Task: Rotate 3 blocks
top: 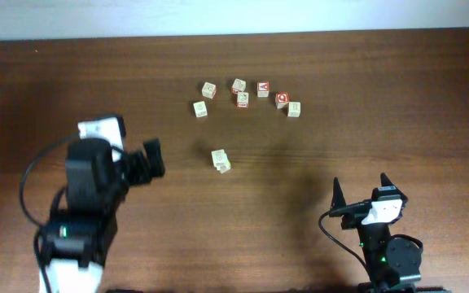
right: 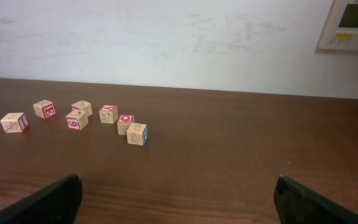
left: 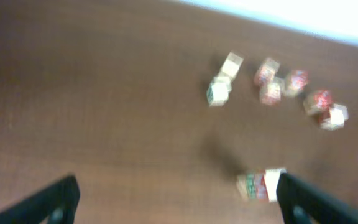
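Seven small wooden alphabet cubes (top: 243, 99) cluster near the far edge of the dark brown wooden worktop (top: 397, 98). Two more pale cubes lie together, nearer. The left tool (top: 155, 159) and right tool (top: 361, 189) gape wide, empty, with bare worktop around them. The red lettering is partly legible.

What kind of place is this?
Likely an office or lab room: a wooden table, a plain white wall with a thermostat-like panel, and wooden alphabet cubes set out.

9 wooden blocks (top: 208, 89) (top: 200, 108) (top: 238, 85) (top: 243, 99) (top: 263, 89) (top: 282, 99) (top: 295, 108) (top: 221, 159); 2 grippers (top: 155, 159) (top: 359, 182)
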`<state>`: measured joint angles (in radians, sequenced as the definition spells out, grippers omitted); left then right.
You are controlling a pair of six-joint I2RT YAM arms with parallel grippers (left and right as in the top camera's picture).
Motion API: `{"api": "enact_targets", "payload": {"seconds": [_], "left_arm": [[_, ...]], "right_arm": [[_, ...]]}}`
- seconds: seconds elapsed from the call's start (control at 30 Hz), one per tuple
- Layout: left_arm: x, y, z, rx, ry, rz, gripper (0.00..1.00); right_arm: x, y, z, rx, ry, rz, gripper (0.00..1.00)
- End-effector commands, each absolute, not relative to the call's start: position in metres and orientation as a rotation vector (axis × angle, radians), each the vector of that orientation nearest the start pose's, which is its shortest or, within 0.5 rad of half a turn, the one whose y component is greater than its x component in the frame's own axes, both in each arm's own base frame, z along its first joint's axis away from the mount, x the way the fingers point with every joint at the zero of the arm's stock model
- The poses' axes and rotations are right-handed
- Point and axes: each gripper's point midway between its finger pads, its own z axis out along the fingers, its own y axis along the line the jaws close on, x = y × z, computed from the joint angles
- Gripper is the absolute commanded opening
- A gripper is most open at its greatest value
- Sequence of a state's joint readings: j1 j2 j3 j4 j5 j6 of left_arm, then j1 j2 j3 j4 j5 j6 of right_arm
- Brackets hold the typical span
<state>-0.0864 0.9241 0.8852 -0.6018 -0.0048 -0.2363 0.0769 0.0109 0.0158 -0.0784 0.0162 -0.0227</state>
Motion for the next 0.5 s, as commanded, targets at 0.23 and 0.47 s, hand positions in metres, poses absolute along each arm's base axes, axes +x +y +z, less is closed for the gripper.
{"api": "enact_targets", "payload": {"seconds": [0.23,0.47], "left_arm": [[0.252,-0.014,0.156,0.298,1.634,0.185,0.99],[0.246,-0.005,0.156,0.270,1.634,0.220,0.99]], "right_arm": [[0.246,0.016,0.156,-0.069,1.646,0.029,0.99],[0.246,0.016,0.156,-0.069,1.646,0.029,0.99]]}}
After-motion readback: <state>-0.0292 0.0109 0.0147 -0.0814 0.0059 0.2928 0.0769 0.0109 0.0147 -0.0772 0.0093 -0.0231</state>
